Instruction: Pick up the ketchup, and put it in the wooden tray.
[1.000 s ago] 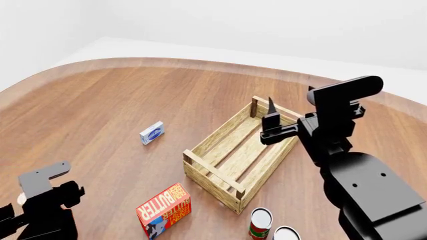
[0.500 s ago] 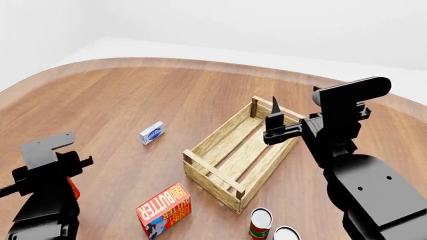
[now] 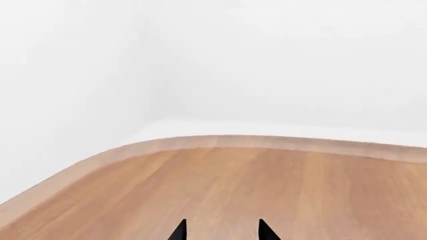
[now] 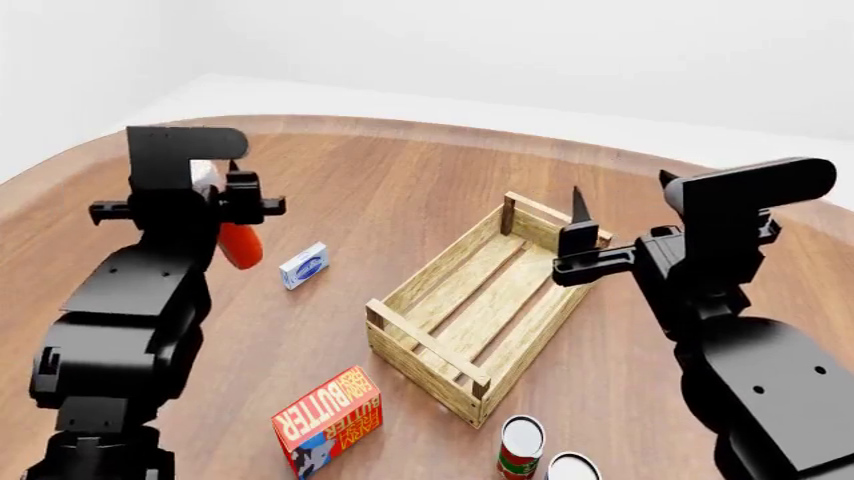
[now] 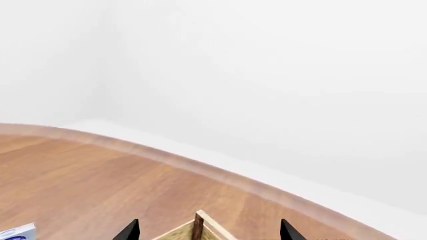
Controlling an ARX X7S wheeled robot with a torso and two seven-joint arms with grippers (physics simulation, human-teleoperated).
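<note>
Holding: left gripper raised above the table, jaws closed on the ketchup, a smooth orange-red bottle hanging below it.
Right gripper: black pointed fingers spread, nothing between them, above the tray's far end.
Wooden tray: pale slatted crate, well apart from the bottle.
Table: rounded, glossy wood grain.

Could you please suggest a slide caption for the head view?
Left arm raised with the ketchup bottle partly hidden behind it, beside the empty wooden tray on the table.
</note>
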